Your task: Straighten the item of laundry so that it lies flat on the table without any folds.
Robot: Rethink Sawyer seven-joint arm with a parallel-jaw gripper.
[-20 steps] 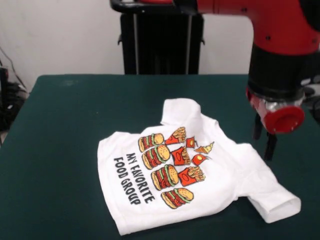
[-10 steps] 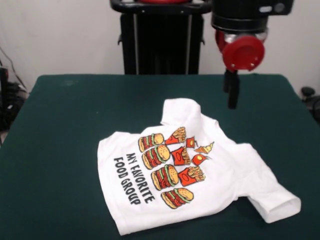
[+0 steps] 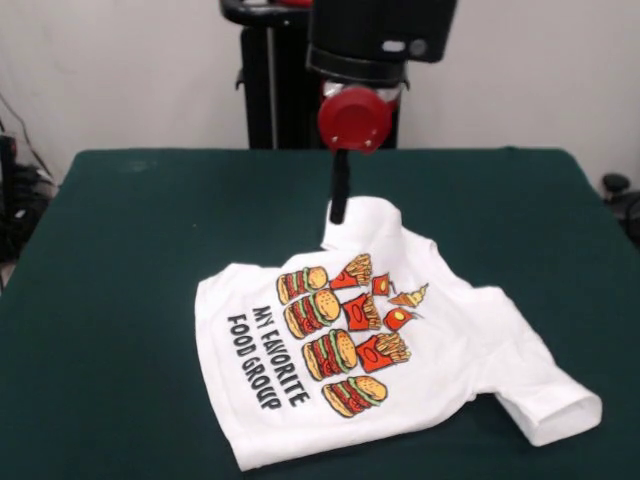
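The item of laundry (image 3: 440, 330), a small white T-shirt printed with burgers, fries and the words MY FAVORITE FOOD GROUP, lies print-up on the table (image 3: 120, 300), turned sideways. One sleeve (image 3: 365, 222) points toward the far side and the other (image 3: 550, 400) toward the near right corner. The cloth looks rumpled around the sleeves. My gripper (image 3: 339, 212) hangs from the red wrist cap (image 3: 354, 118), its black tip just at the left edge of the far sleeve. It holds nothing that I can see, and whether it touches the cloth is unclear.
The green tabletop stretches well beyond the shirt on the left and far sides. Cables (image 3: 15, 210) hang past the left edge, and a small dark object (image 3: 615, 185) sits beyond the right edge.
The arm has swung from low beside the shirt's right side, up and across to the left, and now hangs over the far sleeve. The shirt has not moved.
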